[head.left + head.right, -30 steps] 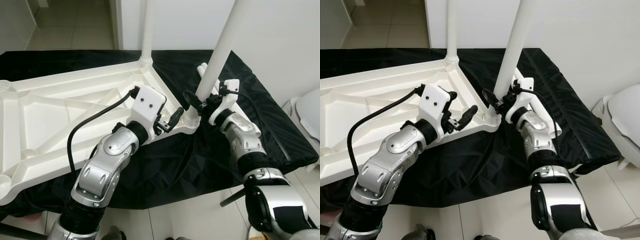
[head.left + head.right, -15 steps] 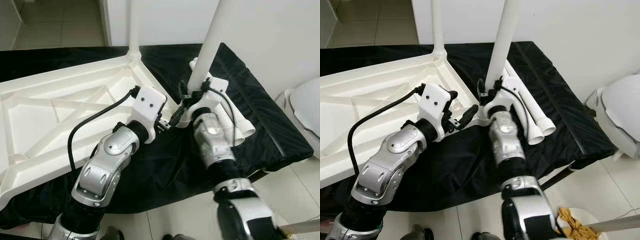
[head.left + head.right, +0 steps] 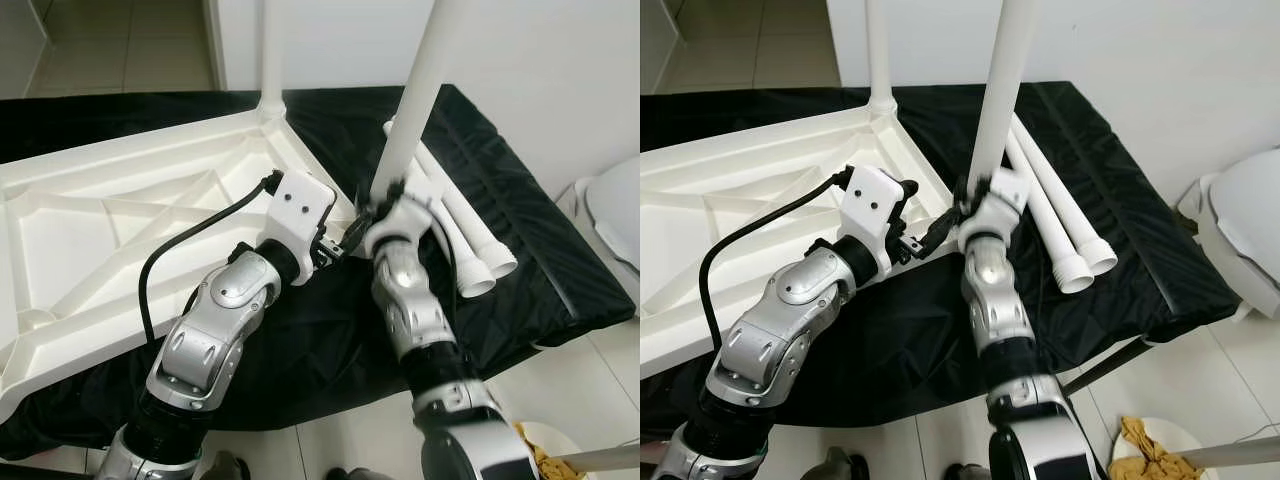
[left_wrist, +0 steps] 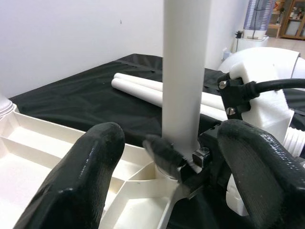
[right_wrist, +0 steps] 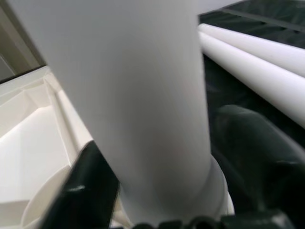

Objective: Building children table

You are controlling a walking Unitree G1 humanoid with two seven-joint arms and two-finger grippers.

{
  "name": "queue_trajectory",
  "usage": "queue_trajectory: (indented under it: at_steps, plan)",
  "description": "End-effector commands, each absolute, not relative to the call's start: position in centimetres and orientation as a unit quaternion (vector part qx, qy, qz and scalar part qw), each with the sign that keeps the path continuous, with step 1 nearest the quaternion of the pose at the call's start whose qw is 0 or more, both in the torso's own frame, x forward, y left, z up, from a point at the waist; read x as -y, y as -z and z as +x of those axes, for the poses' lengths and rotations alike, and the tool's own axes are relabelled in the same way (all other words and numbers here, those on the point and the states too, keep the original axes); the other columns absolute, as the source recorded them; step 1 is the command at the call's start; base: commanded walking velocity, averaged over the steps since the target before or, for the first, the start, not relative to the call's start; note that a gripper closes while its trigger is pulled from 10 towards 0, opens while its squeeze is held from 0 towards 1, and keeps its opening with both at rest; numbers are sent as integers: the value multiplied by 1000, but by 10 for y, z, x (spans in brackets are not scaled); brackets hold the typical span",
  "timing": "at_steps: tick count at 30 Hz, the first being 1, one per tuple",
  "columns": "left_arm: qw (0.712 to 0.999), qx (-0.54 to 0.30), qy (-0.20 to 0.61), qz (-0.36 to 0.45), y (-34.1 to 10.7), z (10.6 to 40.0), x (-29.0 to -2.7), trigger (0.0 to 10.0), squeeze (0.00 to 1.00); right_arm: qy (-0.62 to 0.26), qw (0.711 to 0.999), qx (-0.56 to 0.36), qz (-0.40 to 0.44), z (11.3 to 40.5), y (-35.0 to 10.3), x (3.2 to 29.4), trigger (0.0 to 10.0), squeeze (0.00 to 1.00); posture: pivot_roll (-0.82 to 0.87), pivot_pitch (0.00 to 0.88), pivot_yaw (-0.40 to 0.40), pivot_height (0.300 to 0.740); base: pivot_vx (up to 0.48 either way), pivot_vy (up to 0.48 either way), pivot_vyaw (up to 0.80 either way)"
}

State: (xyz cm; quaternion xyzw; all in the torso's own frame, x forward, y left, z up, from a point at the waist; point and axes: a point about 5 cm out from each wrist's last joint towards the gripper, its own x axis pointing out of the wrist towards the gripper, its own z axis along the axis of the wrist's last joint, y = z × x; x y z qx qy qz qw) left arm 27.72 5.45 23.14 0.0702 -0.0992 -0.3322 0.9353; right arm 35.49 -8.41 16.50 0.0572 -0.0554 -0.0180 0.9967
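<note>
White plastic everywhere: upturned tabletop [image 3: 110, 225] lies rib-side up on black cloth [image 3: 520, 200] over the bench. Near to far from the head camera:

- Left pincer [image 3: 338, 238], at about 9 o'clock of the near corner socket, fingers [image 4: 95, 157] spread wide, holding nothing, hovering just beside the tabletop's edge.
- Right pincer [image 3: 965, 205] at the base of the upright leg [image 3: 415, 90], one finger [image 5: 95, 176] on each side of the tube, clamped around it right above the socket.
- Two loose legs [image 3: 1060, 215] lie side by side on the cloth at 3 o'clock of the upright one, threaded ends toward the robot.
- Second leg [image 3: 270, 50] already stands in the far corner socket at 12 o'clock.
- White rounded object [image 3: 610, 215] off the bench at 3 o'clock, can't tell what it is.

Step in hand, as I judge it: seating or twisting the near-corner leg into its socket. To do it well: keep the tube plumb, grip low near the collar, push straight down the axis while turning. Left pincer should press on the tabletop rim so the top doesn't spin or slide on the slick cloth. Risk: cross-threading if the leg tilts. Two legs left to fit.
</note>
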Motion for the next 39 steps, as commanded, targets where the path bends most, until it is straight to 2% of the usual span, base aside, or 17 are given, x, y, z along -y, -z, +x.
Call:
queue_trajectory:
  at_steps: [1, 7, 11, 12, 13, 14, 21, 25, 30, 39]
  plan:
    - [932, 96, 342, 76, -228, 276, -51, 10000, 0, 9, 996, 45, 74, 351, -161, 76, 10000, 1000, 12, 71, -48, 740, 0, 0, 0]
    - [931, 87, 345, 81, -222, 278, -52, 10000, 0, 30, 999, 28, 24, 352, -149, 93, 10000, 1000, 8, 55, -48, 740, 0, 0, 0]
    - [931, 78, 348, 77, -219, 278, -52, 10000, 0, 22, 999, 35, 24, 353, -150, 100, 10000, 1000, 8, 50, -46, 740, 0, 0, 0]
    - [931, 71, 350, 77, -217, 278, -52, 10000, 0, 3, 999, 40, 28, 353, -151, 101, 10000, 373, 7, 45, -43, 740, 0, 0, 0]
    - [931, 71, 350, 77, -217, 278, -52, 10000, 0, 3, 999, 40, 28, 353, -151, 101, 10000, 373, 7, 45, -43, 740, 0, 0, 0]
    - [930, 62, 354, 75, -214, 279, -52, 10000, 0, -6, 998, 50, 34, 353, -154, 104, 10000, 0, 7, 42, -41, 740, 0, 0, 0]
    - [925, 10, 372, 82, -194, 279, -51, 10000, 0, -81, 992, 81, 46, 353, -165, 117, 10000, 0, -7, 33, -32, 740, 0, 0, 0]
    - [924, 7, 374, 85, -192, 279, -51, 10000, 0, -94, 991, 89, 43, 354, -168, 119, 10000, 0, -7, 33, -32, 740, 0, 0, 0]
    - [919, -1, 383, 93, -192, 276, -55, 10000, 0, -187, 978, 91, 29, 362, -180, 129, 10000, 0, -6, 47, -33, 740, 0, 0, 0]
    - [916, -4, 391, 90, -199, 270, -58, 10000, 0, -239, 968, 74, 1, 377, -184, 145, 10000, 0, 5, 59, -35, 740, 0, 0, 0]
